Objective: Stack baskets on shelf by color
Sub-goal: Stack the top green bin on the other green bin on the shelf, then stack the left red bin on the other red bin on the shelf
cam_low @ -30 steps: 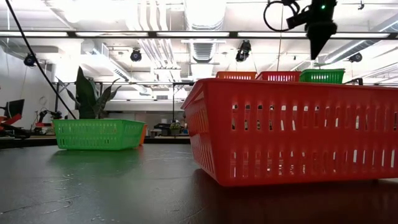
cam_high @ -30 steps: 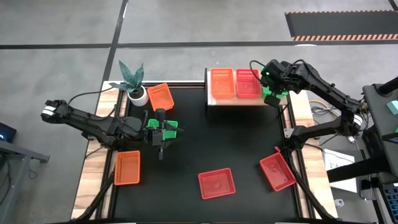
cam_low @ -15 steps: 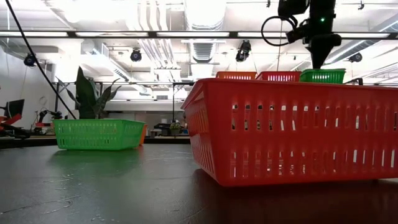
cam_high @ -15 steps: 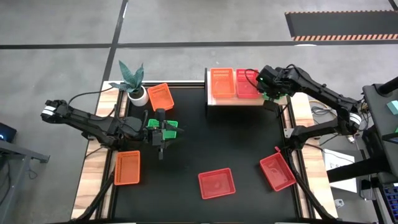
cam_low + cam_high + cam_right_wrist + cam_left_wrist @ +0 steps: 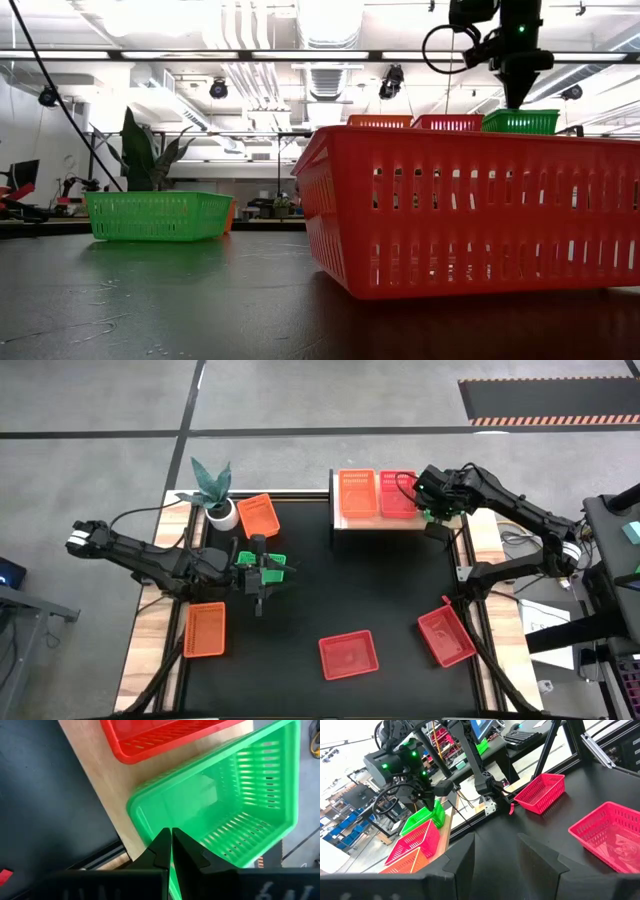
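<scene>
Lying under the closed right hand point(image 5: 171, 851), green basket point(image 5: 235, 795) on shelf point(image 5: 107, 805)

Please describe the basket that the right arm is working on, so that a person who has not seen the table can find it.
Find the wooden shelf at the table's far edge. Three baskets sit on it in a row: orange, red-pink, then the green basket at the end under the right gripper. It is the only green one on the shelf.
</scene>
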Tool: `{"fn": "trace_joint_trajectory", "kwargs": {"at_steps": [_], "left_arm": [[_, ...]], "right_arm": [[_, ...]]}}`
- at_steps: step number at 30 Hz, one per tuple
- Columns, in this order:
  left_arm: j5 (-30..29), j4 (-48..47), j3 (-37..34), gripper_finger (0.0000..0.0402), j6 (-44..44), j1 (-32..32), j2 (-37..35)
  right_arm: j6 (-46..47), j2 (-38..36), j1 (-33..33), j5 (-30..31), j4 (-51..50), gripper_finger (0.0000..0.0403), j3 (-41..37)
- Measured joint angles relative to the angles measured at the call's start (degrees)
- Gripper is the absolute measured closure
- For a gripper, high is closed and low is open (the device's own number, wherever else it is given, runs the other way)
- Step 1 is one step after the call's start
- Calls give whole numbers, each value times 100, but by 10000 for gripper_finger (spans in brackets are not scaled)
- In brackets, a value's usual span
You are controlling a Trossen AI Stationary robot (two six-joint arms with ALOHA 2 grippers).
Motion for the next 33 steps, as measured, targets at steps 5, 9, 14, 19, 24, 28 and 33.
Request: {"fn": "trace_joint_trajectory", "kwargs": {"at_steps": [5,9,14,19,24,28,33], "left_arm": [[0,0,0,272,-1,0,0],[0,7,0,272,-40,0,0],[0,23,0,272,-195,4,0],[23,445,-1,272,-459,-7,282],[52,1022,35,272,-473,-73,865],[59,1094,38,272,-898,-139,1374],[473,1076,229,272,-1589,-173,1950]], "right_arm": [[202,-29,1,-4,11,394,423],[522,-227,92,-678,68,394,678],[881,-786,578,-1735,601,394,450],[1213,-1374,1550,-1816,1336,394,-75],[1471,-1825,2568,-1668,2213,394,-731],[1303,-2118,3234,-1473,3254,394,-1489],[726,-2414,3672,-1472,5044,394,-2609]]}}
